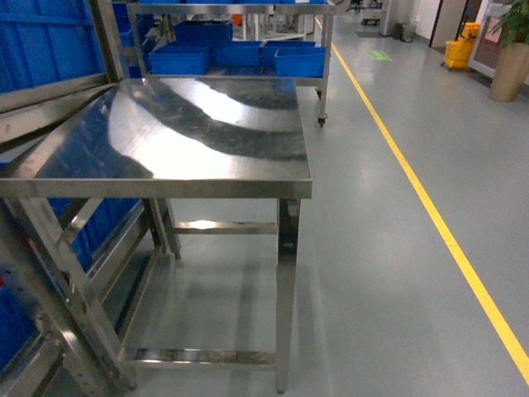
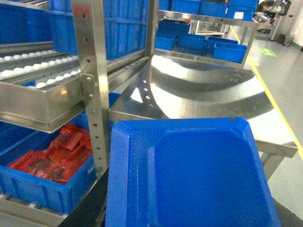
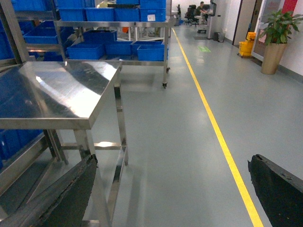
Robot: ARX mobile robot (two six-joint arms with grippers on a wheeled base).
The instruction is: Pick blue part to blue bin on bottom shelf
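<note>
Searching stage: blue part visible close under left wrist camera; lower-left crate [image 2: 45,182] holds red pieces. Right gripper [image 3: 173,189] open, empty; left gripper holds the blue part. Judgement: check shelves w/ head cam first.

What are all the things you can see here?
Table: one, shiny steel, front centre.
Part: one, blue, close under the left wrist camera.
Rack: one, steel with white rollers, left of the table.
Bin: one, blue, red parts inside, low in the rack.
Crates: several, blue, on the far cart.
Line: one, yellow, along the grey floor.
Plant: one, green, tan pot, far right.
Right gripper: black jaws wide apart.
</note>
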